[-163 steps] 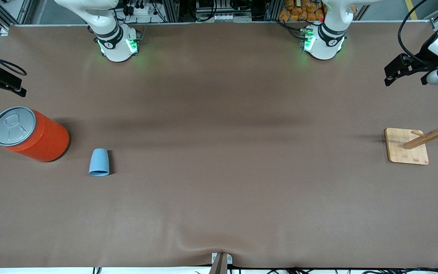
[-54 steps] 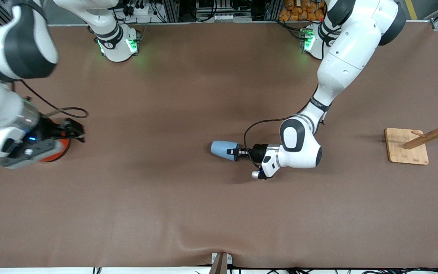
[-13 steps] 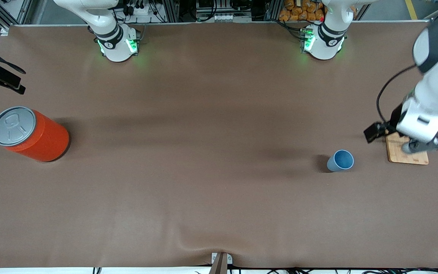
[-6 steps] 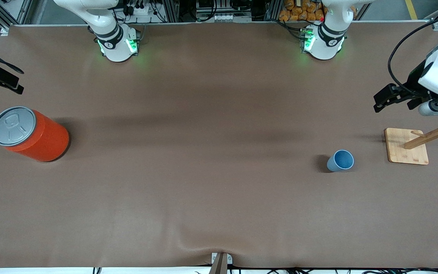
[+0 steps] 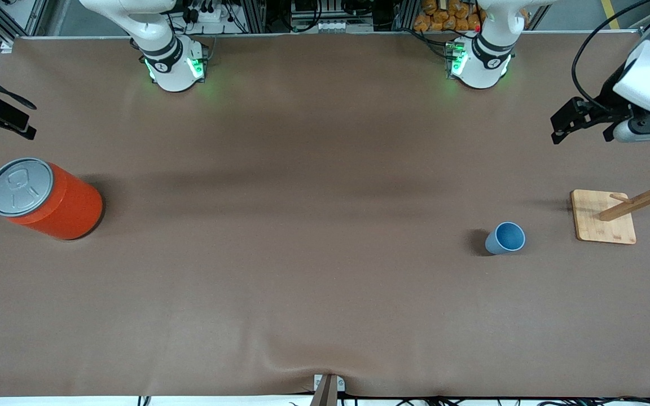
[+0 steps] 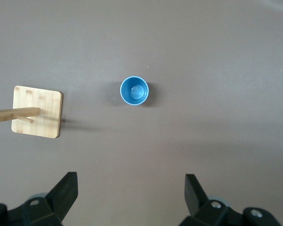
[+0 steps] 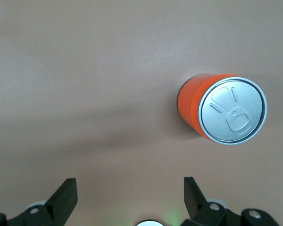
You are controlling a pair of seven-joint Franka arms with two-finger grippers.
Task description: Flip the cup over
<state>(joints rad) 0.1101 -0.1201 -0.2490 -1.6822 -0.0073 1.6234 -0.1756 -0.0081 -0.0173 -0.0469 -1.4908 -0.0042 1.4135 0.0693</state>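
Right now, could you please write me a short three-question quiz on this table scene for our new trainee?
1. True or false: the light-blue cup stands upright with its mouth up.
2. Which thing is the cup beside: (a) the orange can or (b) the wooden rack?
3. Fill in: the left tool is ____ and holds nothing.

Key:
1. True; the left wrist view looks down into its deeper blue inside.
2. b.
3. Open. The right tool is open too, up over the table by the can.

No legible txt, labels or nos. on anything.
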